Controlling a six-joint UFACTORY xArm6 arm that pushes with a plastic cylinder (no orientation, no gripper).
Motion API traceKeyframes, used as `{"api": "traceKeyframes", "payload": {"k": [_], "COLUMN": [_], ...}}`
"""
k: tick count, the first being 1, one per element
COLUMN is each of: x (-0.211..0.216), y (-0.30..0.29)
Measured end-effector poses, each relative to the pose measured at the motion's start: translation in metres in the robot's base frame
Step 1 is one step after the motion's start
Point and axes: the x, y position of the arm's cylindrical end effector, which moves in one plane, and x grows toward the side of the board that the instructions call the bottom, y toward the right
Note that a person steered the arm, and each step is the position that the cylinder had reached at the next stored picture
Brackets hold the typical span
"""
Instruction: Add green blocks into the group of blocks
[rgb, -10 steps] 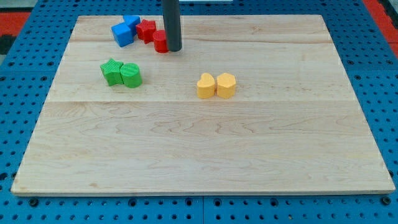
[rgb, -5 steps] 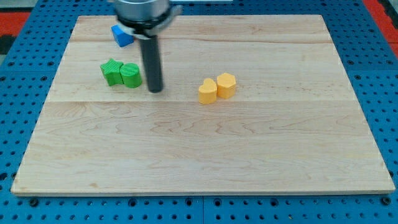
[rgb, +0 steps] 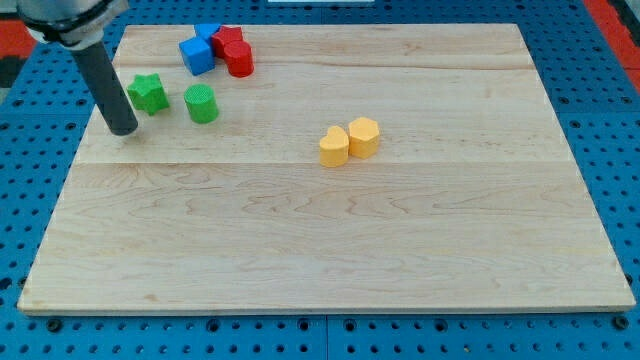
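Two green blocks lie at the view's upper left: a star-shaped one (rgb: 148, 93) and a round cylinder (rgb: 201, 103), a small gap apart. Above them, near the board's top edge, is a group of two blue blocks (rgb: 200, 50) and two red blocks (rgb: 235, 52) touching one another. My tip (rgb: 123, 130) rests on the board just left of and below the green star, close to it; I cannot tell whether it touches. The rod rises to the view's upper left corner.
Two yellow blocks (rgb: 349, 141) sit side by side near the board's middle. The wooden board (rgb: 320, 250) lies on a blue pegboard table; its left edge is close to my tip.
My tip moved from beside the red blocks down and across to the left of the green blocks. The green star and cylinder shifted up-left and came apart.
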Motion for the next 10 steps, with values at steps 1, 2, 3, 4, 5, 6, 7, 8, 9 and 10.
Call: {"api": "traceKeyframes", "payload": {"k": [1, 2, 3, 4, 5, 6, 7, 8, 9, 10], "x": [-0.039, -0.073, -0.054, -0.006, 0.006, 0.006, -0.001, -0.038, -0.036, 0.009], "y": [0.022, 0.044, 0.014, -0.006, 0.030, 0.071, 0.096, 0.059, 0.059, 0.065]}}
